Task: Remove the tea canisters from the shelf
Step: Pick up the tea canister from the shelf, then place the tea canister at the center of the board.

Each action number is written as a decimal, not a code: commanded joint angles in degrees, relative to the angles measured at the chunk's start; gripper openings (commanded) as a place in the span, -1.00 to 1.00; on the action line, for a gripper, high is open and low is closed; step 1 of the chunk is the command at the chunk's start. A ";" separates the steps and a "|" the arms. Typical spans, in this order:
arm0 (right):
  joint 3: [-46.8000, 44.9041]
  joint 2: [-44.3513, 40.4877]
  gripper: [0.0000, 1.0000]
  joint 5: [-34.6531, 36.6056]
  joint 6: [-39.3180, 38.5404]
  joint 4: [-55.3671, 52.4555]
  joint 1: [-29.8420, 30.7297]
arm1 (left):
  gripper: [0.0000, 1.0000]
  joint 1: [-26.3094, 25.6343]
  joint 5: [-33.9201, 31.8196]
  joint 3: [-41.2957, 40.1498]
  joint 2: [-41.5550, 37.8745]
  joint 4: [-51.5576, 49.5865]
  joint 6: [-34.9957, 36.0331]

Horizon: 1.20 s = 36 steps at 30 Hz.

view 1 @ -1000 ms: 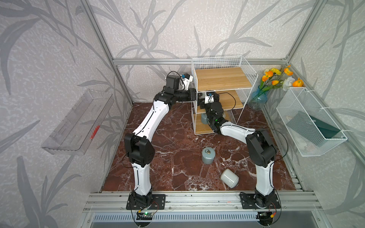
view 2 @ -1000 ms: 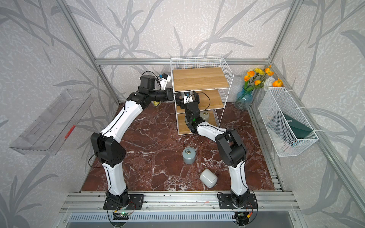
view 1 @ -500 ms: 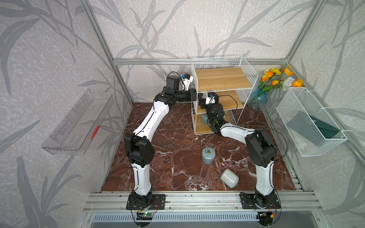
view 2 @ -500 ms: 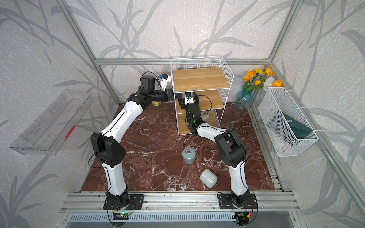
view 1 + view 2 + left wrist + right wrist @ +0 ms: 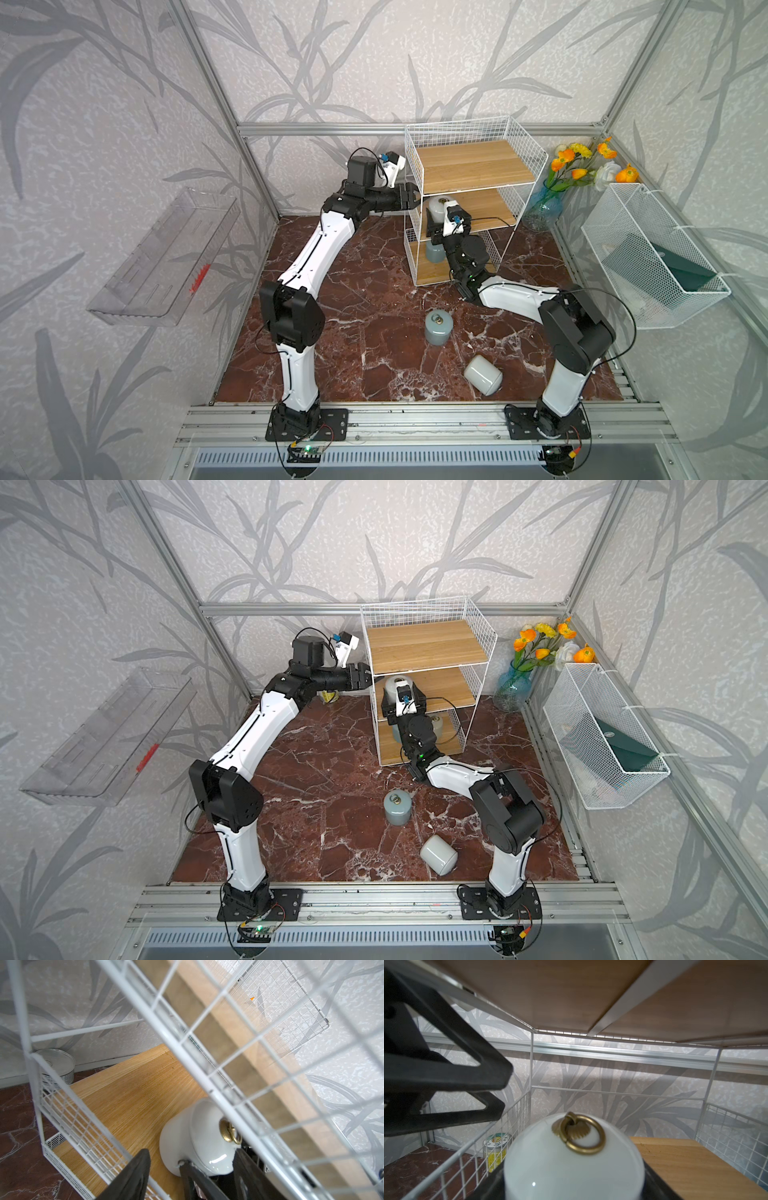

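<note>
Off-white canister (image 5: 550, 1167) stands on the shelf (image 5: 473, 164), mid board, front-L corner. It's upright: long axis vertical, lid + brass ring on top. R gripper (image 5: 574, 1184) reaches in thru the open front. Its jaws are as wide as the body and pressed to both sides low down, so it looks gripped. Can't tell if the base is off the board.

L gripper (image 5: 414, 195) sits just outside the shelf's L wire side at approx the same level, jaws parted, nothing btwn them. It's near, but the grid is in the way. So R arm is the one for this. Canister lies dead ahead in its jaws, and the way out is prob straight back thru the front, twd the robot. Top board is close over the lid, so little room to lift.

Bottom board has the lower blue-grey canister (image 5: 434, 251) + beige canister (image 5: 438, 725). On the worktop (image 5: 353, 291): standing blue-grey canister (image 5: 436, 328) and tipped off-white canister (image 5: 483, 380). So 2 out, 3 to go.
</note>
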 commanded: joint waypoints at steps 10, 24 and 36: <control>-9.12 -18.61 0.28 -3.49 -2.93 1.56 2.95 | 0.60 -1.52 -9.74 -6.70 -3.90 0.52 -0.25; -19.75 -35.96 0.25 -1.65 -5.08 -12.64 18.55 | 0.86 -1.43 -27.66 -38.27 -32.24 16.75 -1.94; -19.99 -21.62 0.25 2.07 6.18 -8.36 33.05 | 1.00 -1.34 -50.22 -60.28 -63.86 8.94 0.32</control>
